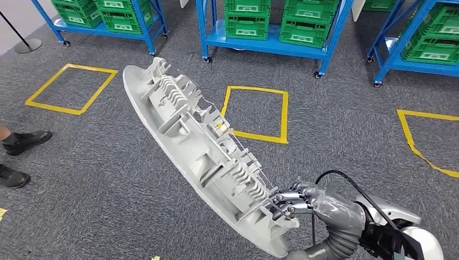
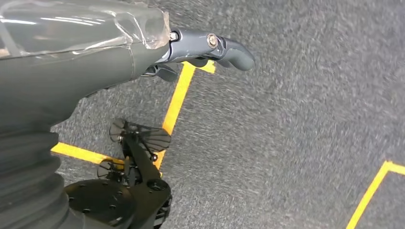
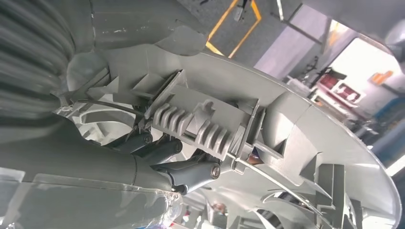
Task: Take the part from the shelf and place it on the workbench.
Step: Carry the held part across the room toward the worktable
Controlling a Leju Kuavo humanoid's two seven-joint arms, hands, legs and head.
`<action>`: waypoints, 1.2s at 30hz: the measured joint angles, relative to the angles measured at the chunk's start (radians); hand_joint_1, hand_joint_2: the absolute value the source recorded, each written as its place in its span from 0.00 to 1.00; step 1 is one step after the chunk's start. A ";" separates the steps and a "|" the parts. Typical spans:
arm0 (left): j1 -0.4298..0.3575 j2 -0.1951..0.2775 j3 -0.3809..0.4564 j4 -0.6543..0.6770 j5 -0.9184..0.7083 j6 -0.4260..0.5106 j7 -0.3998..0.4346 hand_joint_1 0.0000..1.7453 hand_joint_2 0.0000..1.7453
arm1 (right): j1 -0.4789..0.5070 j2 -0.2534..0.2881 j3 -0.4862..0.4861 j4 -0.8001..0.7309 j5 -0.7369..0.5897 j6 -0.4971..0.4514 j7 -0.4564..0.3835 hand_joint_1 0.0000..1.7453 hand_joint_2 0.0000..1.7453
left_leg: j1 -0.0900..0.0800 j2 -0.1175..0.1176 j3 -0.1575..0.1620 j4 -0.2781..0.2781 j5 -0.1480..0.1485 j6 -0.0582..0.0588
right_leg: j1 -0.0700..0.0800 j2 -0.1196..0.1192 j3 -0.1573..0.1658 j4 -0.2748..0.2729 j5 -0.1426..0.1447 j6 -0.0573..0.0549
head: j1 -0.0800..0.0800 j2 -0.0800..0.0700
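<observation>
Your right hand (image 1: pixel 303 201) holds the part (image 1: pixel 200 146) at one end only: the fingers (image 3: pixel 157 149) are curled into the ribbed inner side, thumb (image 3: pixel 193 171) closing underneath. The part is in the air over the floor (image 1: pixel 108 189), off the shelf (image 1: pixel 270 43) and not yet on any surface. It runs long and slantwise away from the fingers, so nearly all of its length hangs beyond the grip.

Judgement: you are in the carry stage, with the setting-down still to come. Because the grip sits at the near end, the far tip will likely swing on any turn. Turn slowly, keep the tip away from the shelf posts and the person's shoes (image 1: pixel 24 142), and lower it flat so the far end does not strike first. Do not ease the fingers until the part rests fully.

Your left hand (image 2: pixel 210 47) hangs over the floor holding nothing; its fingers (image 2: pixel 234 51) look loosely curled. Whether they are fully closed, I cannot tell.

Materials: the part is a pale grey moulded shell, apparently plastic, smooth and curved on the outer face, with ribs, comb-like fins and clips inside. Thin wires run along it near the fingers and could snag. The floor is dark grey carpet with yellow tape (image 1: pixel 257 114) squares. The shelf is blue metal on castors, carrying green crates (image 1: pixel 246 19).
</observation>
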 joint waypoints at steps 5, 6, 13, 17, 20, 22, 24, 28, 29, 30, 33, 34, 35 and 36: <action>-0.018 0.000 0.014 0.022 0.003 -0.008 0.000 0.00 1.00 | -0.021 0.002 0.012 0.003 0.000 0.008 0.000 0.99 1.00 | 0.003 0.053 -0.109 0.234 -0.095 -0.010 | 0.010 -0.052 -0.003 0.000 -0.001 -0.006 | -0.005 0.000; -0.019 0.000 0.016 0.025 0.003 -0.011 0.000 0.00 1.00 | -0.026 0.003 0.016 0.004 0.000 0.011 0.000 0.99 1.00 | 0.002 0.057 -0.088 0.195 -0.071 -0.006 | 0.012 -0.063 -0.003 0.000 -0.001 -0.006 | -0.005 0.000; -0.037 0.001 0.051 0.043 0.015 -0.070 -0.017 0.00 1.00 | -0.059 0.004 0.031 0.009 -0.004 0.014 -0.012 0.99 1.00 | -0.018 0.097 0.035 -0.057 0.017 0.036 | 0.023 -0.121 0.002 -0.006 -0.004 0.009 | -0.004 0.000; -0.047 -0.001 0.070 0.056 0.048 -0.093 -0.022 0.00 1.00 | -0.064 0.003 0.040 0.013 -0.002 0.014 -0.019 0.99 1.00 | -0.011 0.051 0.045 -0.083 0.039 0.053 | 0.016 -0.031 -0.067 0.138 -0.073 0.006 | 0.005 0.000; -0.051 -0.002 0.078 0.065 0.067 -0.101 -0.017 0.00 1.00 | -0.063 0.002 0.049 0.016 -0.002 0.014 -0.024 0.99 1.00 | -0.014 0.009 0.041 -0.080 0.041 0.055 | 0.016 -0.014 -0.142 0.280 -0.114 0.012 | 0.007 0.000; -0.049 -0.001 0.081 0.069 0.078 -0.100 -0.014 0.00 1.00 | -0.064 0.002 0.054 0.018 -0.002 0.014 -0.025 0.99 1.00 | -0.014 -0.022 0.041 -0.075 0.040 0.054 | 0.014 -0.005 -0.101 0.186 -0.062 0.028 | 0.008 0.000; -0.046 -0.001 0.081 0.070 0.090 -0.102 -0.008 0.00 1.00 | -0.067 0.003 0.060 0.018 -0.001 0.013 -0.025 0.99 1.00 | -0.015 -0.050 0.035 -0.064 0.037 0.047 | 0.011 0.029 -0.039 0.049 -0.009 0.031 | 0.008 0.000; -0.030 0.001 0.082 0.067 0.105 -0.112 0.009 0.00 1.00 | -0.077 0.007 0.069 0.018 0.001 0.012 -0.026 0.99 1.00 | -0.015 -0.082 0.016 -0.054 0.036 0.029 | 0.015 0.028 -0.017 0.002 0.009 0.003 | 0.008 0.000; -0.025 0.001 0.082 0.064 0.108 -0.115 0.013 0.00 1.00 | -0.081 0.008 0.070 0.019 0.002 0.011 -0.026 0.99 1.00 | -0.015 -0.072 0.012 -0.047 0.032 0.024 | 0.014 0.019 -0.016 0.001 0.009 -0.003 | 0.007 0.000; -0.023 0.002 0.082 0.061 0.111 -0.119 0.017 0.00 1.00 | -0.083 0.008 0.071 0.019 0.002 0.009 -0.026 0.99 1.00 | -0.015 -0.049 0.002 -0.025 0.019 0.018 | 0.011 0.009 -0.014 -0.001 0.010 -0.009 | 0.003 0.000; -0.023 0.005 0.082 0.054 0.116 -0.129 0.025 0.00 1.00 | -0.088 0.009 0.072 0.020 -0.001 0.005 -0.029 0.99 1.00 | -0.009 0.036 -0.086 0.148 -0.066 0.000 | 0.013 -0.025 -0.011 -0.001 0.006 -0.021 | -0.006 0.000; -0.024 0.005 0.082 0.053 0.116 -0.132 0.026 0.00 1.00 | -0.088 0.008 0.072 0.021 -0.001 0.004 -0.030 0.99 1.00 | -0.006 0.047 -0.119 0.208 -0.086 -0.003 | 0.015 -0.038 -0.011 -0.001 0.005 -0.023 | -0.006 0.000; -0.023 0.005 0.081 0.053 0.116 -0.135 0.026 0.00 1.00 | -0.088 0.008 0.072 0.023 -0.002 0.003 -0.031 0.99 1.00 | -0.003 0.052 -0.137 0.238 -0.089 -0.005 | 0.016 -0.051 -0.011 -0.001 0.004 -0.023 | -0.007 0.000; -0.023 0.005 0.080 0.053 0.115 -0.138 0.027 0.00 1.00 | -0.089 0.008 0.072 0.025 -0.002 0.003 -0.032 0.99 1.00 | -0.001 0.056 -0.134 0.227 -0.074 -0.005 | 0.017 -0.063 -0.010 -0.001 0.002 -0.023 | -0.007 0.000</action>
